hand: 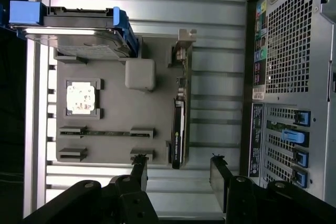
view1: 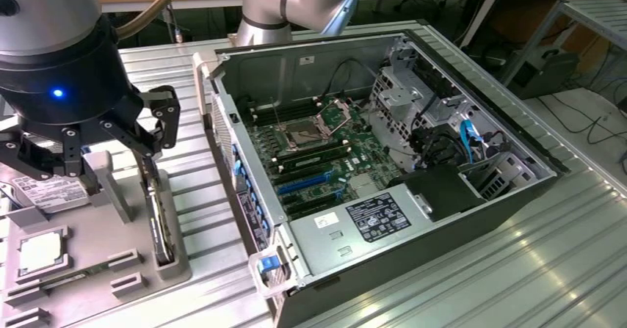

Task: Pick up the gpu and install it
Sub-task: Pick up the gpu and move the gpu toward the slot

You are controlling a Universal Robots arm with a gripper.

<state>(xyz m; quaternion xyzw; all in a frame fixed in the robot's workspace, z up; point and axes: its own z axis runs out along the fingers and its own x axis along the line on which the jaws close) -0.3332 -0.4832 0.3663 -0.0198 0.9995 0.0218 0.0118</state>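
The gpu (view1: 163, 224) is a thin dark card standing on its edge in a slot of the grey parts holder (view1: 93, 265), at the exterior view's left. In the wrist view the gpu (hand: 179, 129) shows edge-on with its silver bracket at one end. My gripper (view1: 98, 168) hangs open just above the holder, over the card's far end. In the wrist view the gripper (hand: 178, 170) has one dark finger (hand: 139, 167) on each side of the card's line. Nothing is between the fingers, and they are apart from the card.
The open computer case (view1: 509, 152) lies on its side on the exterior view's right, motherboard (view1: 319, 152) and blue slots (view1: 294, 188) exposed; its rear panel (hand: 289, 66) faces the holder. The holder (hand: 121, 111) also carries a hard drive (hand: 79, 38), a square chip (hand: 81, 97) and a memory stick (hand: 105, 132).
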